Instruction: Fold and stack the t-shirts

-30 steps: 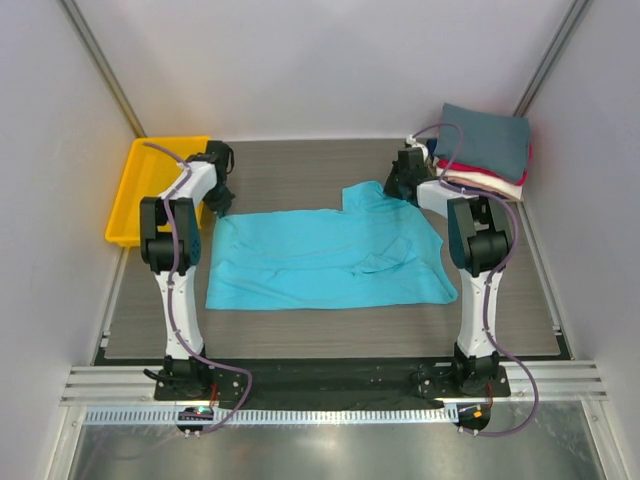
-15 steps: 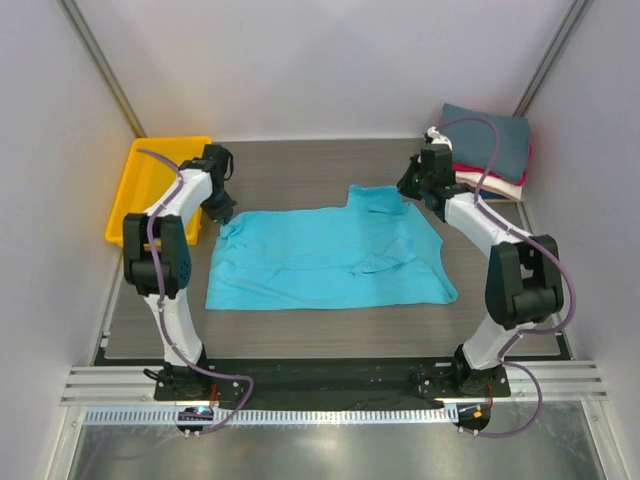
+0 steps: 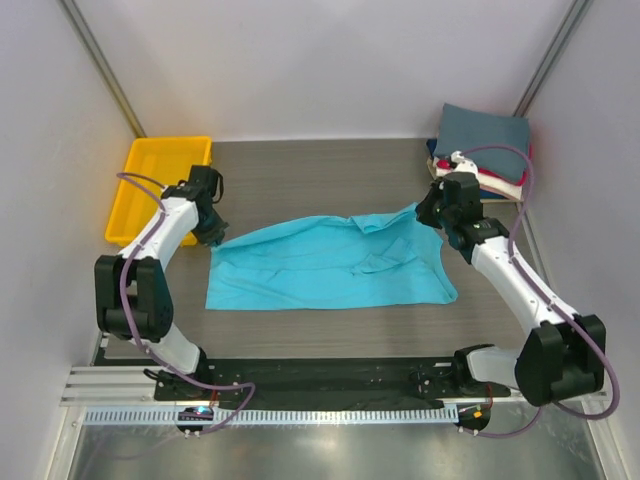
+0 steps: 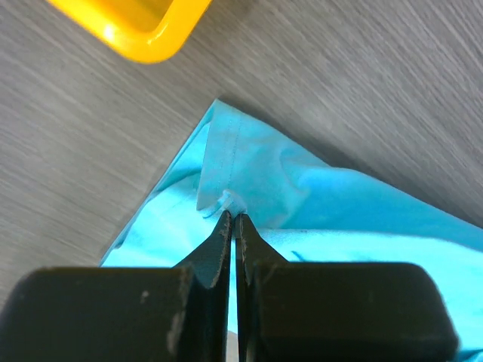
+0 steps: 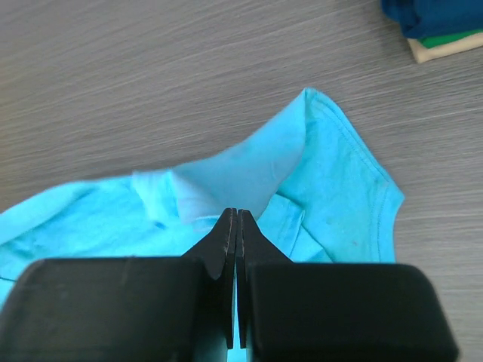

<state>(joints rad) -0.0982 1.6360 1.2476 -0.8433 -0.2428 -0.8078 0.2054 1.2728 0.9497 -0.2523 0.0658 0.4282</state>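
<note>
Top external, t-shirt (image 3: 330,265), woodgrain table (image 3: 300,170), white walls (image 3: 330,60)

- The spread t-shirt (image 3: 330,265) that I handle is plain bright turquoise.
- On the stack I see a slate-grey shirt (image 3: 487,135) over a red shirt (image 3: 512,176) and a cream shirt (image 3: 508,188).
- The tray (image 3: 165,165) is yellow.
- The table (image 3: 300,170) shows a grey wood-grain pattern.

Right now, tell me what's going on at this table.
A turquoise t-shirt lies spread on the table, mid-fold. The left tool is pinched shut on its far-left corner, the right tool on its far-right corner, both holding the far edge up. A stack of folded shirts sits in the far-right corner, a yellow tray far left.
</note>
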